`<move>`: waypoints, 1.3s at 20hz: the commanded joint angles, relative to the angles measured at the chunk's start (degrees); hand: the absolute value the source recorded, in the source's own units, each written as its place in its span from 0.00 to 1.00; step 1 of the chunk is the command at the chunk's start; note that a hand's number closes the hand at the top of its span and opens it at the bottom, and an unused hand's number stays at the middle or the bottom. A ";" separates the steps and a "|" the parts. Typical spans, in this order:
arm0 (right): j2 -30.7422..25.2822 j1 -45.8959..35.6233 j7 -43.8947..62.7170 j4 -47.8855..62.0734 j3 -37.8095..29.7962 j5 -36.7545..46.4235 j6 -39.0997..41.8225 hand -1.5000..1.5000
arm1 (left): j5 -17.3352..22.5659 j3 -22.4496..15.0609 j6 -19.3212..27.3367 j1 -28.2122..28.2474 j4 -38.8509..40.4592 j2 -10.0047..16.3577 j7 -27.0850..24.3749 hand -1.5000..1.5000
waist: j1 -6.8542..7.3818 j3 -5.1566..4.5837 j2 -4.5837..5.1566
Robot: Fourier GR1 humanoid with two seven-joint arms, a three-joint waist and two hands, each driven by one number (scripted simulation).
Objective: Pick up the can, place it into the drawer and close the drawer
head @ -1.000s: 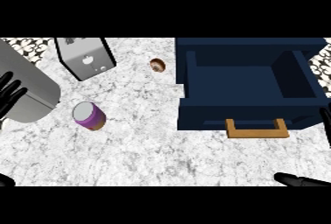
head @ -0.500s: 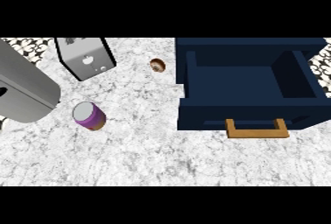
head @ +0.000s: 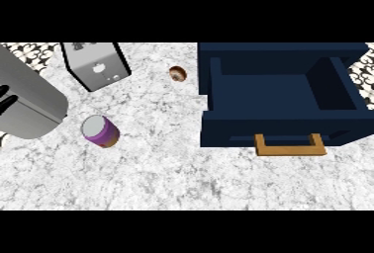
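- Purple-sided metal can with a grey lid: stands upright on the white-and-grey marbled counter, in the left half of the view. Nothing touches it, and it is well apart from the drawer.
- Dark blue box drawer with a tan wooden bar handle: pulled open at the right of the view, handle toward the viewer. The visible floor of its cavity holds nothing. The dark area at its right side is the inner face of the side wall.
- Left hand: only black slivers show at the left edge, against a large grey rounded body. Whether it is released or clenched cannot be told, and it holds nothing visible.
- Right hand: not in view.
- Progress, as judged from this layout: no step is complete. The can is not yet picked up, so the lift, the carry across to the drawer, the placing inside and the closing push on the drawer front all remain.
- Other items: a grey slotted box-shaped appliance behind the can, and a small brown round object just left of the drawer's back corner. Neither lies on the direct path between can and drawer.
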 commanded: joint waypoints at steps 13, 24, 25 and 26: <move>0.53 2.77 -4.04 3.71 -8.43 -3.97 9.95 0.00 | -11.02 -6.87 3.10 -6.29 10.30 -8.26 -3.56 0.00 | -0.20 0.01 0.05; 0.47 2.95 -1.28 2.69 -14.72 -9.22 13.83 0.00 | -21.62 -8.68 2.31 -7.76 19.26 -10.96 -13.41 0.00 | -0.10 0.00 0.02; 1.46 -0.84 1.73 1.43 -10.96 -5.11 10.51 0.00 | -24.44 -10.34 2.33 -6.94 20.74 -13.17 -16.78 0.00 | 0.09 -0.01 0.08; -0.18 -0.54 3.35 0.60 -12.69 -8.08 10.97 0.00 | -24.64 -8.43 1.35 -7.92 25.55 -11.53 -18.40 0.00 | -0.05 -0.03 0.10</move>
